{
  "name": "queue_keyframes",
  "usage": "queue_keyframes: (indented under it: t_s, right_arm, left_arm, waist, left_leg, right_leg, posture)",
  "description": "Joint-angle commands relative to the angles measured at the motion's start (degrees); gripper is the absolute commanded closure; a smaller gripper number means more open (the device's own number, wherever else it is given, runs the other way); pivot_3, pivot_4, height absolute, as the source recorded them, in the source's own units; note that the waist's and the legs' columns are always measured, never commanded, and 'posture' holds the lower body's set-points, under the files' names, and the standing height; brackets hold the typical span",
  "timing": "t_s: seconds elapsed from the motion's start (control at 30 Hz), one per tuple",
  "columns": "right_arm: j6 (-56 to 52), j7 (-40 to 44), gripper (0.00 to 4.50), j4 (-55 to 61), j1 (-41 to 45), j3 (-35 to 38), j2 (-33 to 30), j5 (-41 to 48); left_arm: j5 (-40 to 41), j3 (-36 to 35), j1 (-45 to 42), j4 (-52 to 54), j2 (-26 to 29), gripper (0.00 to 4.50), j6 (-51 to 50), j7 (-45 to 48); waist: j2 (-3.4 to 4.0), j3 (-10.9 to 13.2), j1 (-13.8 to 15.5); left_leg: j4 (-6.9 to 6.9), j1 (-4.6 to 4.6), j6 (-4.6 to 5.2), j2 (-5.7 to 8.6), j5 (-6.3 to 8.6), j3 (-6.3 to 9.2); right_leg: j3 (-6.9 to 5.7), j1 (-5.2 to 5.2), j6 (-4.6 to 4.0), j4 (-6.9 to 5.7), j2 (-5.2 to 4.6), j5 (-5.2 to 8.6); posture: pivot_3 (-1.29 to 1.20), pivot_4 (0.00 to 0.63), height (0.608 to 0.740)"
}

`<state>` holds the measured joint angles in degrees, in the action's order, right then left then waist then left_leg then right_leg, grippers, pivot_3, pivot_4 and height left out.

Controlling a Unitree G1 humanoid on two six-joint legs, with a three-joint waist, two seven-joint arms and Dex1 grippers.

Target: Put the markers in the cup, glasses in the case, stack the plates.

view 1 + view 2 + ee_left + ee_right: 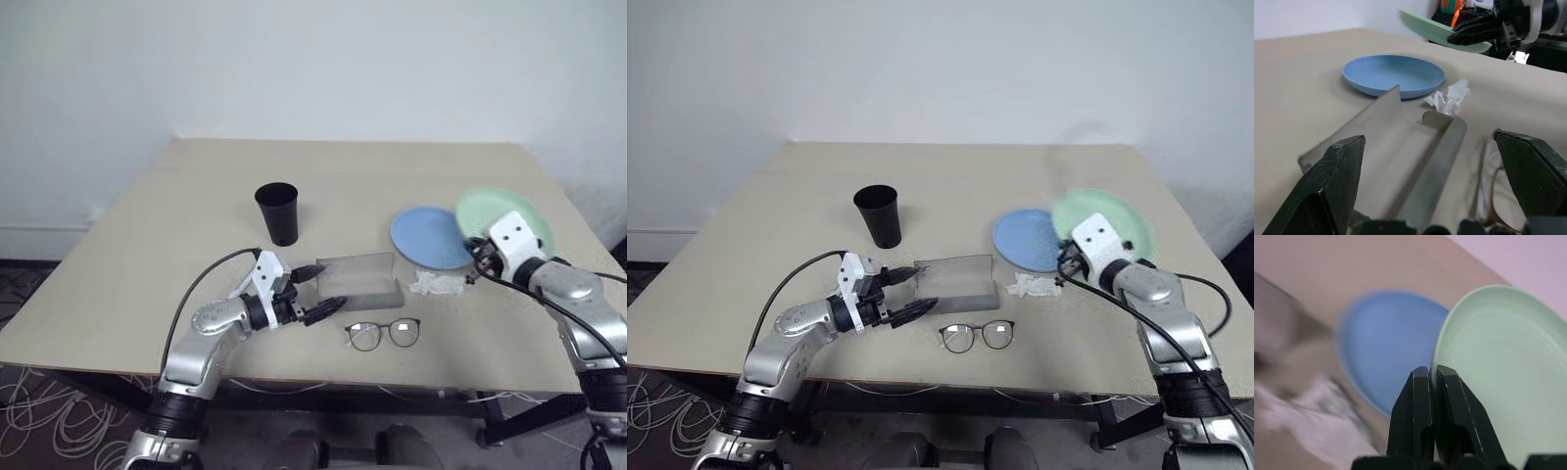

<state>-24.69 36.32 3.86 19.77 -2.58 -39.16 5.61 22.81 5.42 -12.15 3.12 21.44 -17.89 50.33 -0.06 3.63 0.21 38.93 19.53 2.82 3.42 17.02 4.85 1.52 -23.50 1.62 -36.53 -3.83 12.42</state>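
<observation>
Mint green plate [1498, 367] pinched by its rim in the closed right gripper [1432, 382], raised beside the light blue plate [431, 237]; could slip from so thin an edge-hold if tilted.

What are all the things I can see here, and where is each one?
Table: one, beige, bearing everything.
Cup: one, black, upright, left of centre.
Case: one, grey, open, in the middle.
Glasses: one pair, dark-framed, near edge, in front of the case.
Tissue: one, white, crumpled, right of the case.
Blue plate: one, flat on the table, right side.
Green plate: one, mint, lifted beside the blue plate.
Left gripper: black, open, at the case.
Right gripper: black, shut on the green plate's rim.
</observation>
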Motion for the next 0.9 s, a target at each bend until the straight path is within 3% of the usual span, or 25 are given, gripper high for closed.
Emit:
queue_keyframes:
  t_s: [0.03, 0.3, 0.63, 0.77, 0.9]
  right_arm:
    - [6.01, 6.04, 4.45, -4.23, 5.60, -2.65, -0.10, -0.29]
    - [21.36, 13.84, 4.45, -26.48, 16.82, -10.53, 3.06, -6.02]
    - [31.37, 13.02, 4.45, -43.13, 23.41, -12.80, 5.21, -12.25]
    - [32.79, 13.27, 3.47, -45.92, 24.63, -12.99, 5.76, -13.27]
    - [33.84, 13.30, 2.11, -46.40, 25.15, -12.42, 5.90, -13.44]
  left_arm:
    - [-0.16, -0.80, -2.10, -0.54, -0.20, 0.00, 1.49, 0.00]
    - [-0.21, -0.85, -2.24, -0.09, -0.36, 0.00, 1.65, -0.40]
    - [0.07, -1.42, -0.03, 2.39, 0.11, 0.00, 1.34, -2.09]
    - [0.12, -1.42, 0.18, 2.70, 0.15, 0.00, 1.24, -2.35]
    - [0.16, -1.43, 0.24, 2.87, 0.20, 0.00, 1.14, -2.56]
  waist:
    - [0.00, 0.00, 0.01]
    - [-0.02, 0.00, 0.06]
    - [-0.01, 0.00, -0.03]
    - [0.00, 0.00, -0.03]
    - [0.01, -0.01, -0.01]
  left_leg:
    - [0.00, 0.00, 0.00, 0.01, 0.00, 0.01]
    - [-0.05, 0.03, -0.02, 0.03, 0.00, 0.07]
    - [-0.13, 0.02, -0.03, 0.05, -0.01, 0.02]
    - [-0.12, 0.00, -0.05, 0.04, -0.02, 0.01]
    - [-0.11, 0.00, -0.05, 0.04, -0.02, 0.01]
  right_leg:
    - [0.00, 0.00, 0.00, 0.01, -0.01, 0.00]
    - [-0.02, -0.05, -0.10, 0.05, -0.02, -0.06]
    - [0.09, -0.15, -0.36, 0.03, -0.01, -0.22]
    - [0.10, -0.14, -0.40, 0.00, 0.01, -0.25]
    - [0.10, -0.14, -0.40, -0.02, 0.01, -0.25]
  posture:
    - [0.00, 0.000, 0.740]
    - [0.00, 0.000, 0.740]
    - [0.00, 0.000, 0.740]
    - [0.00, 0.000, 0.740]
    - [0.00, 0.000, 0.740]
